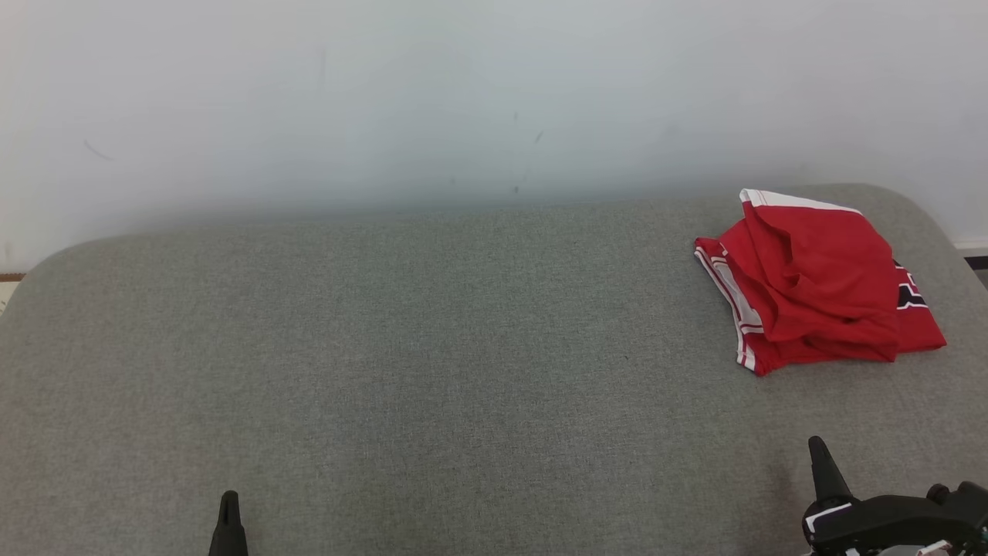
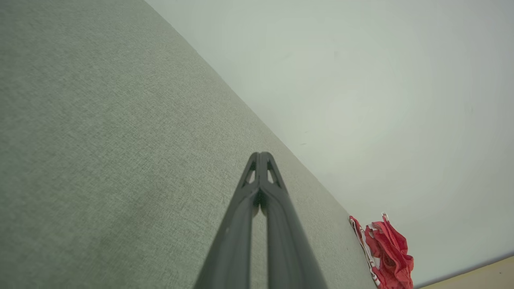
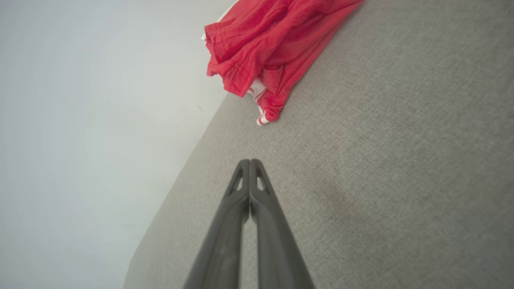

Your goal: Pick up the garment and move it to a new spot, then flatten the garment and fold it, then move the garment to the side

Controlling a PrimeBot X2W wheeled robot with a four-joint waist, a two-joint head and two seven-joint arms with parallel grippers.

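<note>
Lying well ahead of the right claw, the red garment looked folded and set aside, little likely remaining; that claw and the left claw were pinched closed, empty.

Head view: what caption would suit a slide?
Rumpled red garment with white trim lies far right on grey fabric surface; dark left gripper and right gripper, both shut, low in frame.
</note>
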